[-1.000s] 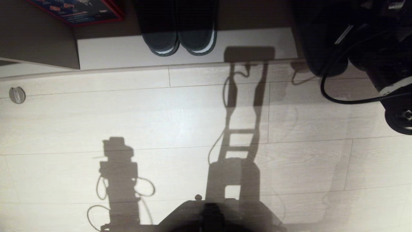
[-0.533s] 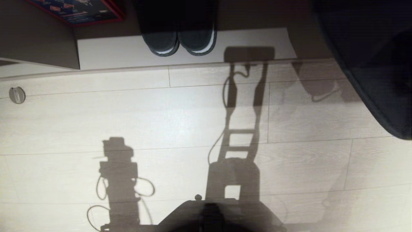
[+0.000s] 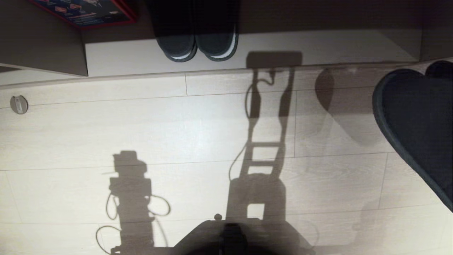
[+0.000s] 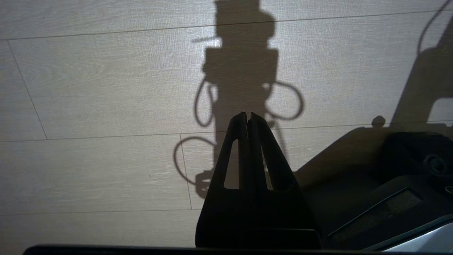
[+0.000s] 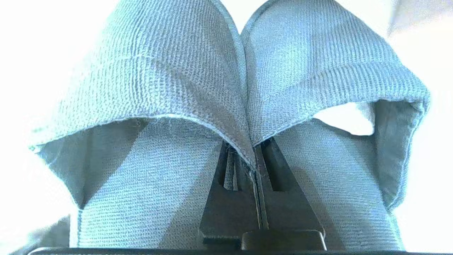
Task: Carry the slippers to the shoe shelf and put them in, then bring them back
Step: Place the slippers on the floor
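Note:
The slippers [image 5: 226,81] are soft grey-blue slides that fill the right wrist view side by side. My right gripper [image 5: 254,166] is shut on the inner edges of their two bands, with its tips tucked under the cloth. In the head view the slippers [image 3: 417,124] hang as a dark shape at the right edge, above the floor and just in front of the shoe shelf [image 3: 134,56], whose pale base board runs along the top. The right gripper itself is hidden there. My left gripper [image 4: 247,115] is shut and empty, parked over the floor beside my base.
A darker pair with pale rims [image 3: 198,42] stands in the shelf. A red-edged box [image 3: 85,12] lies further left behind a dark panel [image 3: 42,39]. A round fitting [image 3: 18,104] sits in the pale wood floor [image 3: 177,134]. My base [image 3: 233,237] shows at the near edge.
The right arm has drawn back out of the shelf area, so the arm and its cables have left the head view. The slippers now hang higher at the right edge, in front of the shelf.

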### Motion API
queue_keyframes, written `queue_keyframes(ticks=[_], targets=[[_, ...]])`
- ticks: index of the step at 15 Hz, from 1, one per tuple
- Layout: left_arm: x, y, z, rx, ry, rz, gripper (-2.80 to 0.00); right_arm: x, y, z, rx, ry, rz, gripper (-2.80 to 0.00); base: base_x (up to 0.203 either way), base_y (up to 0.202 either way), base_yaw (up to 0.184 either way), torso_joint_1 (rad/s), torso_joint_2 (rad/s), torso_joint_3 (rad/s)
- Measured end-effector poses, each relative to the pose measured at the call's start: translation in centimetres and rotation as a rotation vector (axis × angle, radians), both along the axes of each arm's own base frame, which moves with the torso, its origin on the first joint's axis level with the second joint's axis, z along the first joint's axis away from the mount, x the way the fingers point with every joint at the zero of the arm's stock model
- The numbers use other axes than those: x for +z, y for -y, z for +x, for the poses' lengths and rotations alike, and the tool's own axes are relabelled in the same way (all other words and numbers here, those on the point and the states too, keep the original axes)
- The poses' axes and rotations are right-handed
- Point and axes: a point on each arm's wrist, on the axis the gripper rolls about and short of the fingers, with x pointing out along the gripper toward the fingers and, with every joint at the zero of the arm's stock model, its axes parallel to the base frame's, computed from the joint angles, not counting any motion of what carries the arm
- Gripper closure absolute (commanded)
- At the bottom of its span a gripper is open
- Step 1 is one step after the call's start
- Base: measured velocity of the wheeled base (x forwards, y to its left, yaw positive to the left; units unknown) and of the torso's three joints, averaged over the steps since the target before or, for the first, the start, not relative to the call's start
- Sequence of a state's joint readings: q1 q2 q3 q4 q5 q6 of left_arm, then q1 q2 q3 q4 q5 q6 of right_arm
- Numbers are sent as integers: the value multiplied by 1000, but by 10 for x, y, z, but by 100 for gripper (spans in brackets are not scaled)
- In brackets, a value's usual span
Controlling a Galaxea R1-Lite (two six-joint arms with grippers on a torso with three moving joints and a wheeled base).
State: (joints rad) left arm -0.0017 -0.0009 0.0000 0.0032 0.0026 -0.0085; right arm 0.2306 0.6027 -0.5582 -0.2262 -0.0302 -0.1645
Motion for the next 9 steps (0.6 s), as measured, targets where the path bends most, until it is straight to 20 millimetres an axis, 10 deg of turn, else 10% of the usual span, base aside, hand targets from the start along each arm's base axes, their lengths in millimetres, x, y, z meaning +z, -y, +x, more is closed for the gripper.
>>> queue_keyframes(ticks=[9], targets=[[0,0,0,0,0,1,0,-34,7,-47,-75,117,35,0,0,0,0,0,0,0]])
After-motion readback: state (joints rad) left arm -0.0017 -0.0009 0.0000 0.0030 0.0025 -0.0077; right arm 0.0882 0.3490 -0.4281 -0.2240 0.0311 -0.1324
